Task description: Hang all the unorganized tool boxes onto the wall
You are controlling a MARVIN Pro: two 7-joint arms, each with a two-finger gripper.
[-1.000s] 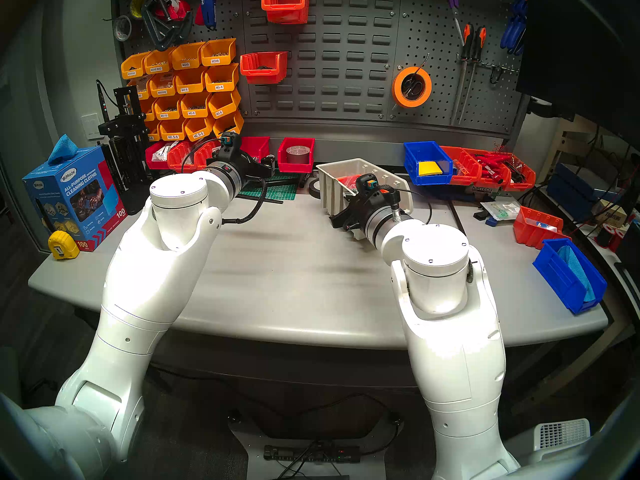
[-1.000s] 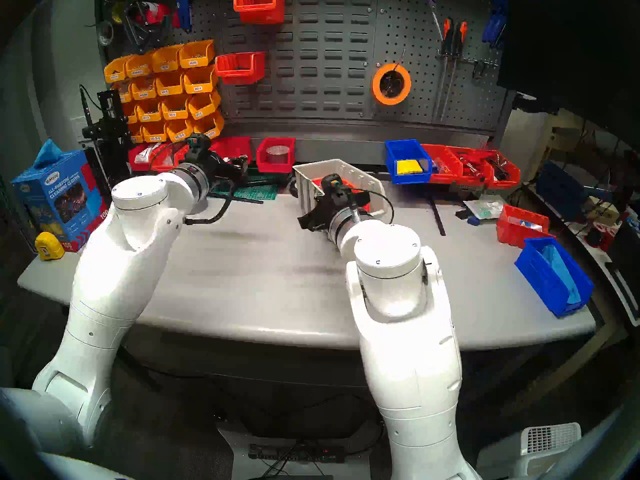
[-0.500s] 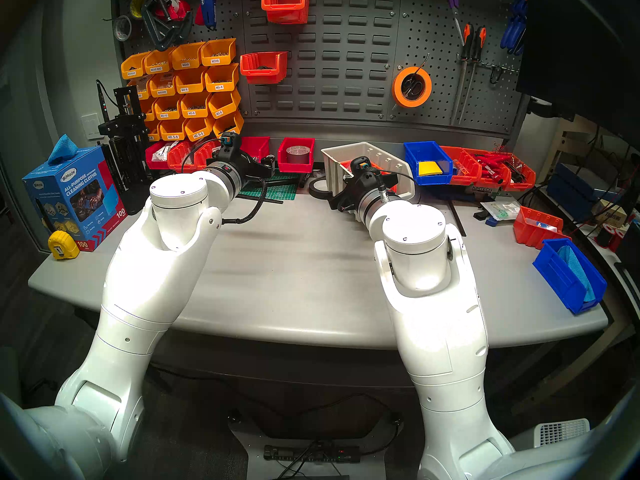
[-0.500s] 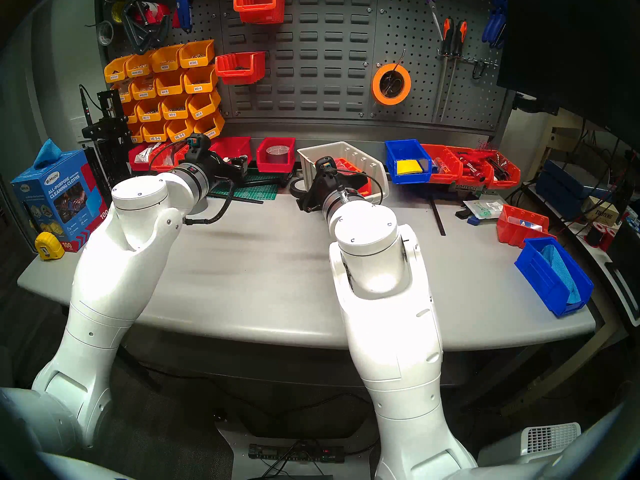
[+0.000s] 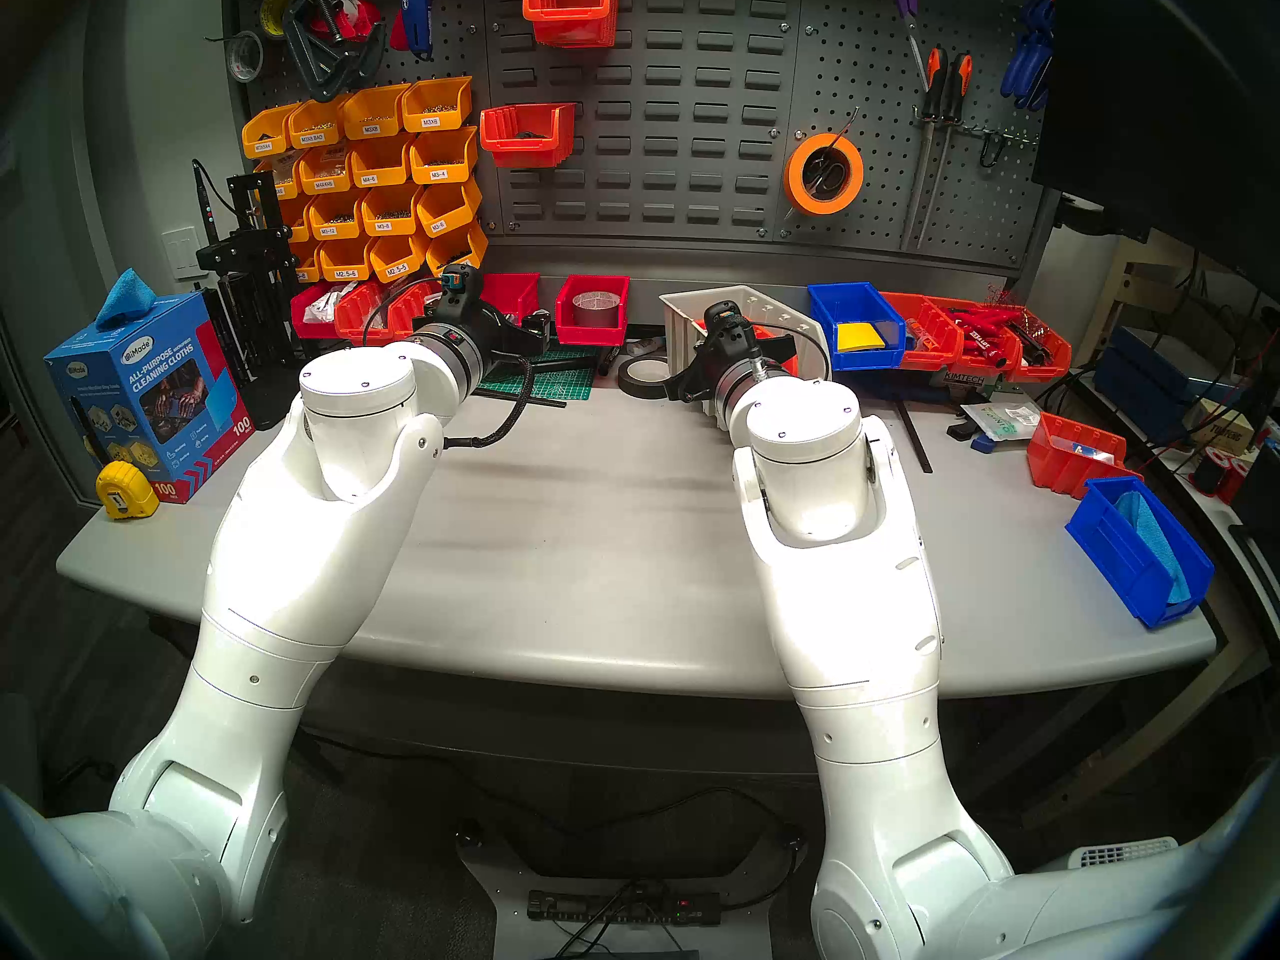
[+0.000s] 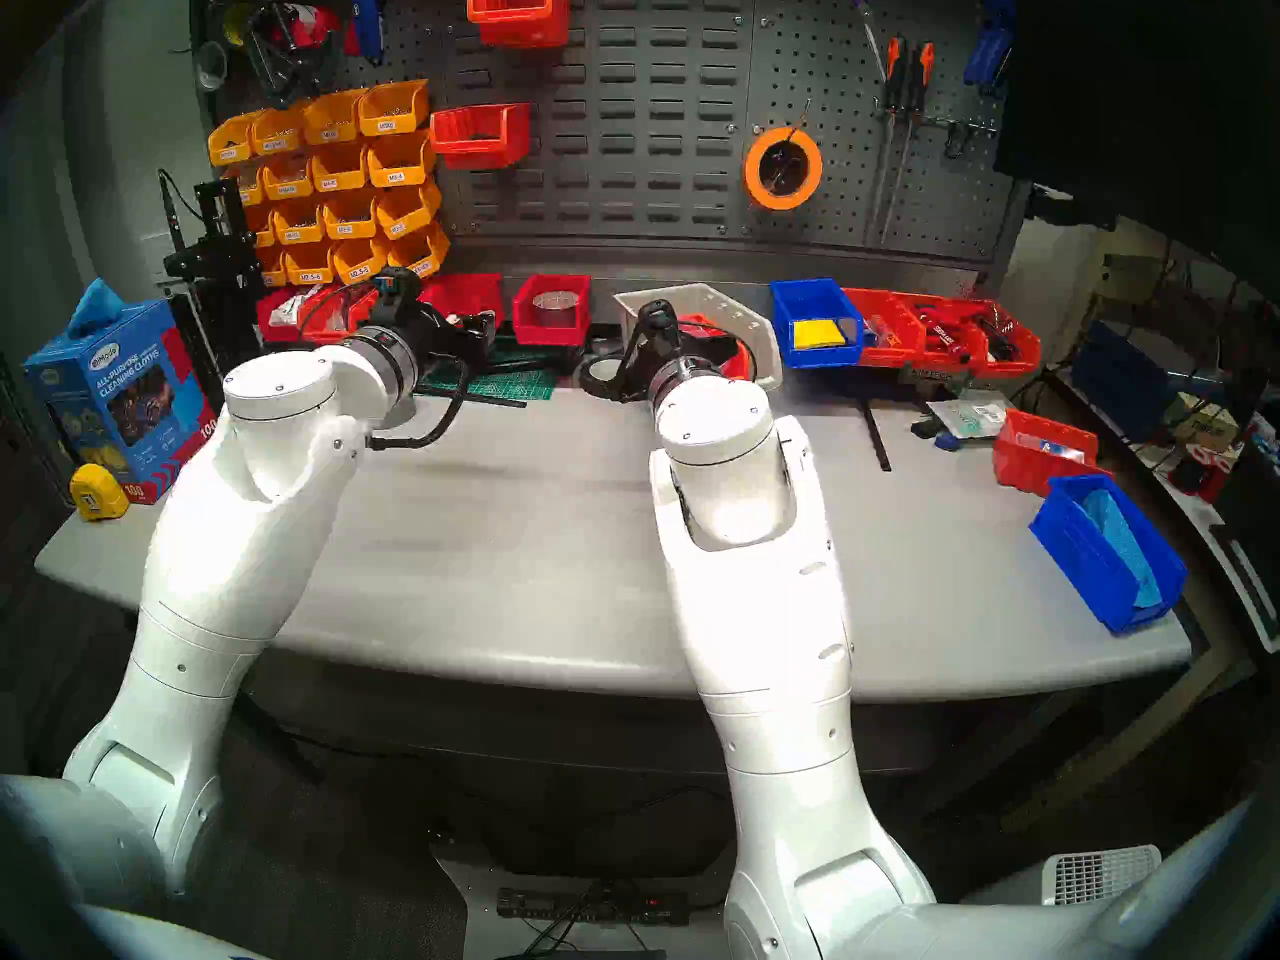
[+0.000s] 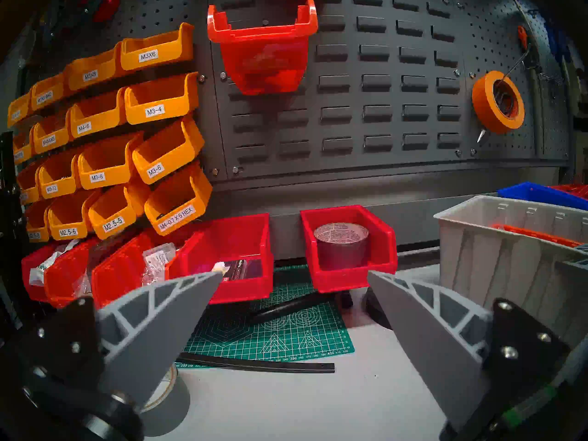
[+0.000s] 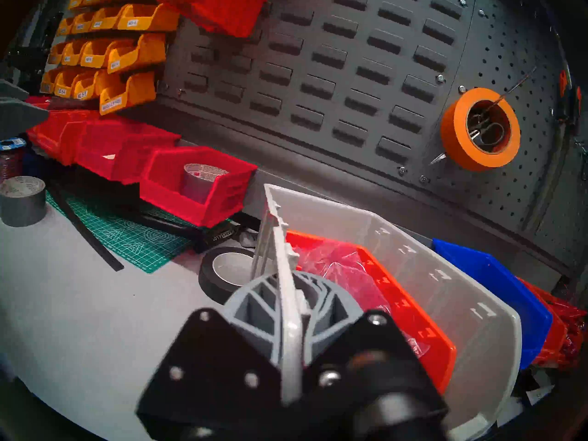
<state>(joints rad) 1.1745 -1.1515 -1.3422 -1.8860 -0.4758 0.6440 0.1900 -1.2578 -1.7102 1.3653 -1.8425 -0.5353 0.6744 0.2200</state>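
Observation:
My right gripper (image 8: 286,290) is shut on the left side wall of the beige-grey ribbed bin (image 5: 783,311) (image 8: 445,271), which sits close to the base strip of the wall (image 5: 692,141). An orange-red bin (image 8: 413,319) with a plastic bag lies inside it. Left of the beige bin stands a red bin (image 5: 592,314) (image 7: 350,278) holding a grey tape roll. On its right is a blue bin (image 5: 824,314) with a yellow pad. My left gripper (image 7: 294,273) hangs open and empty over the green mat (image 7: 270,338), in front of the red bins.
Two red bins (image 5: 571,13) (image 5: 526,134) hang on the louvred panel beside labelled yellow-orange bins (image 5: 374,176). A black tape ring (image 5: 641,377) lies left of the beige bin. More red bins (image 5: 970,342) line the back right. A blue bin (image 5: 1122,571) sits at the right edge.
My right arm has carried the beige-grey bin away from me toward the wall, turning it a little. The left arm has not moved.

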